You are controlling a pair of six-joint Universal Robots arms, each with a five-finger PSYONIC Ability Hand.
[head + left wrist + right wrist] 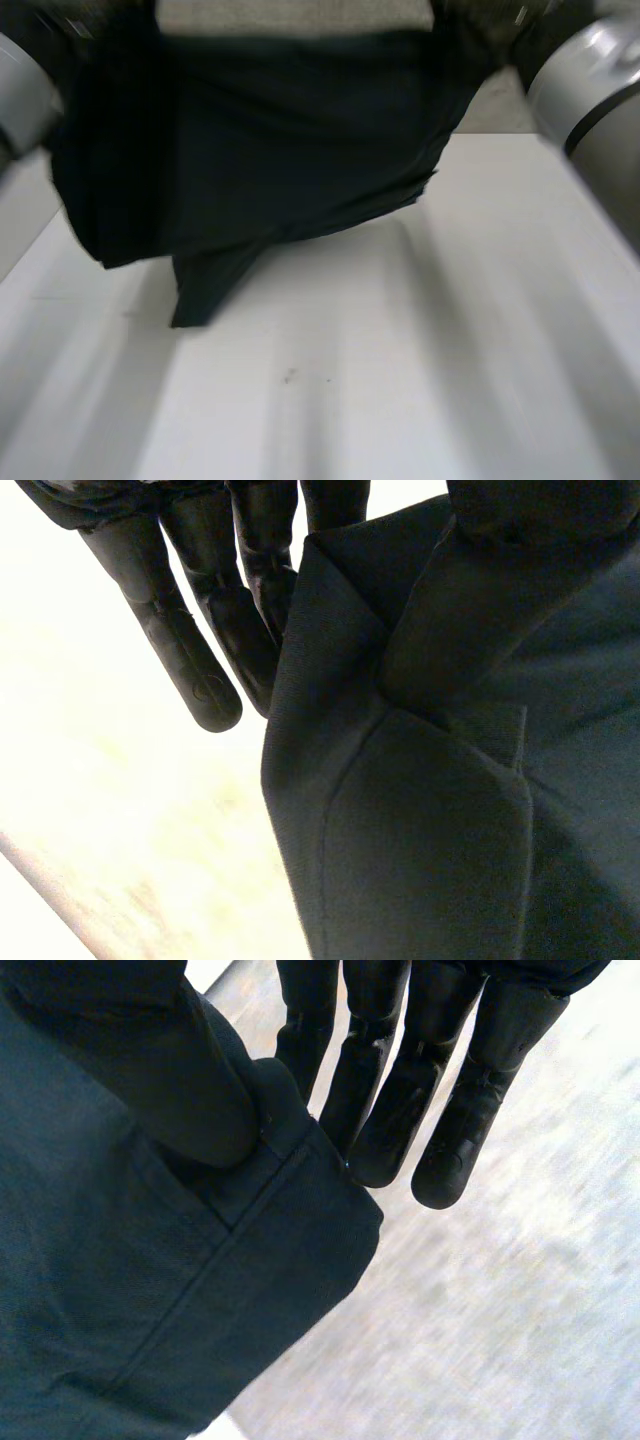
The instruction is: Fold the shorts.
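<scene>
Dark shorts (260, 150) hang in the air over the white table (420, 380), spread between my two arms, with one lower corner drooping toward the tabletop. In the left wrist view my left hand (200, 630) pinches an edge of the shorts (450, 780) between straight fingers and the thumb, close to a seamed corner. In the right wrist view my right hand (440, 1090) pinches a hemmed corner of the shorts (130, 1290), with the thumb pressed on the cloth against the fingers.
My left arm (20, 100) and right arm (590, 90) flank the cloth on either side. The table's far edge runs just behind the shorts on the right.
</scene>
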